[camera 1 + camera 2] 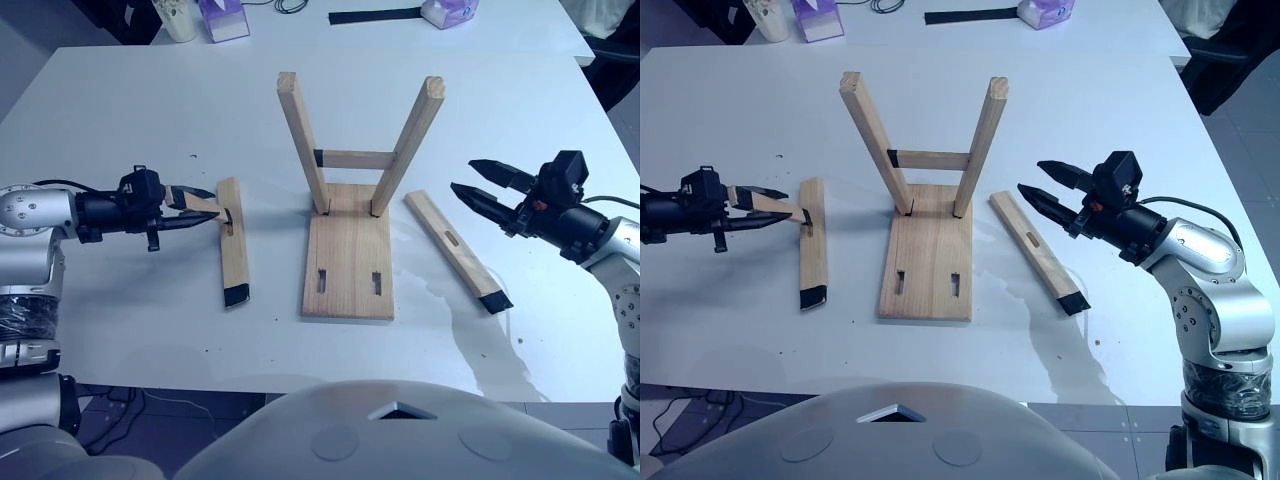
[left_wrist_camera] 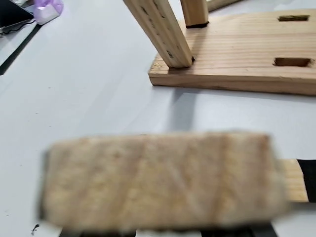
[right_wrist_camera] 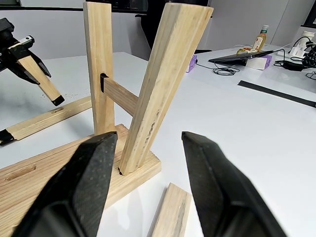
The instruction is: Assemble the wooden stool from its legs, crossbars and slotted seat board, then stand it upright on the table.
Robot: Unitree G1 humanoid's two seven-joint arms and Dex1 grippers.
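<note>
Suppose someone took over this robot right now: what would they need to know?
Left gripper: shut on a short crossbar, left of the seat board.
Right gripper: open, empty, right of the board.
Done: two standing legs sit in the board's far slots, joined by a fitted crossbar.
Left: the near slots are empty. One loose leg lies flat left of the board, another right. Fit both with the held crossbar, then stand the stool upright on the table.
</note>
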